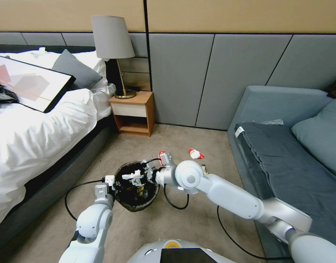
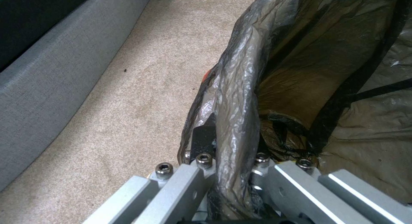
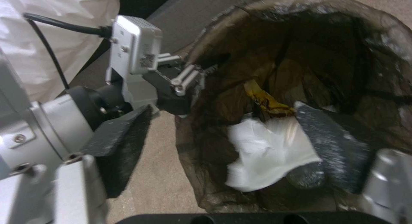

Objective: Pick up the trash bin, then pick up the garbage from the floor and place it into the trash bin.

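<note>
The trash bin (image 1: 136,197), with its dark liner bag (image 2: 240,88) over the rim, hangs just above the carpet. My left gripper (image 1: 110,181) is shut on its near-left rim (image 2: 234,153); the same gripper (image 3: 180,85) also shows in the right wrist view. My right gripper (image 1: 137,176) hovers over the bin's mouth, open, its pads (image 3: 120,146) wide apart. A crumpled white paper (image 3: 266,153) sits loose between them, against one pad, above a yellow wrapper (image 3: 266,103) inside the bin. More garbage lies on the floor: a red-and-white packet (image 1: 195,153), a red scrap (image 1: 161,155) and a small dark wrapper (image 1: 204,169).
A bed (image 1: 36,138) with a framed picture (image 1: 29,82) runs along the left. A wooden nightstand (image 1: 133,113) with a lamp (image 1: 113,40) stands at the back. A grey sofa (image 1: 285,146) fills the right. Black cables (image 1: 71,193) loop beside both arms.
</note>
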Controlling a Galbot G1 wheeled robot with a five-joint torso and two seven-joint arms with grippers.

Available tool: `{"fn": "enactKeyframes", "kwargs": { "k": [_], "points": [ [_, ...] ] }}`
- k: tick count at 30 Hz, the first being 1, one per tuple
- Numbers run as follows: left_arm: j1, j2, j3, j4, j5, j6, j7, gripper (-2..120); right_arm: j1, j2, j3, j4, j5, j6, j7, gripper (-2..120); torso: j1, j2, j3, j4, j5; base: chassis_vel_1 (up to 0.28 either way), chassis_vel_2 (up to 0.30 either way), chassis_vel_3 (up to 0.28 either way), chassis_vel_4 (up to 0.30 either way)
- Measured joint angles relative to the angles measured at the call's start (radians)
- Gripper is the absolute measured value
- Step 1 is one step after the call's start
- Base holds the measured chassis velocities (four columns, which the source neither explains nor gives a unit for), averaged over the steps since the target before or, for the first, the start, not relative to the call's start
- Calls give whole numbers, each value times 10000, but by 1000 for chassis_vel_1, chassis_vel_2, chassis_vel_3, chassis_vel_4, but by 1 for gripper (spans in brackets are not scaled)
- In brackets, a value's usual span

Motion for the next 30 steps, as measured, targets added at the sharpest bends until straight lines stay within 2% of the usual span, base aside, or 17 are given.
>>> {"fn": "enactKeyframes", "kwargs": {
  "k": [1,5,19,25,30],
  "points": [
    [-7,18,-10,-19,-3,0,0,0,-48,-20,5,0,-26,0,2,99,0,0,-1,0,1,0,0,0,0],
    [-6,34,-22,-29,-11,0,0,0,-57,-44,12,38,-48,0,4,100,-1,0,0,0,1,0,0,0,0],
    [23,-29,-38,-86,-8,0,-4,0,-99,-171,251,274,-33,0,-5,100,0,0,0,0,1,0,0,0,0],
    [80,-70,-41,-151,2,0,3,0,-84,-454,1032,828,159,0,-5,100,-1,0,0,2,2,0,0,0,0],
    [82,38,-70,-239,-13,0,42,0,-122,-976,2103,1112,21,0,145,100,-1,0,0,0,2,0,0,0,0]
  ]
}}
